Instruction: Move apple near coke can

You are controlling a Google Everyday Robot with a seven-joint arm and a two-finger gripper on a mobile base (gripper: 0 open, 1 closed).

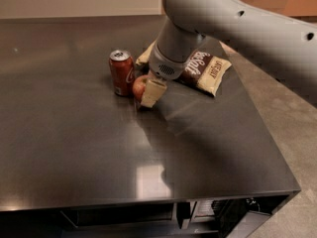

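Note:
The red coke can [122, 72] stands upright on the dark table [74, 148], left of centre. The red-and-yellow apple [138, 86] is just right of the can, almost touching it, low at the table surface. My gripper [145, 91] comes down from the grey arm at the upper right and is opening at the apple. One cream finger [152, 92] covers the apple's right side; the other finger is hidden behind the apple.
A brown-and-cream snack bag [207, 69] lies right of the apple, partly under the arm. Another pale packet [145, 56] peeks out behind the apple. The table's right edge [270, 148] drops to a grey floor.

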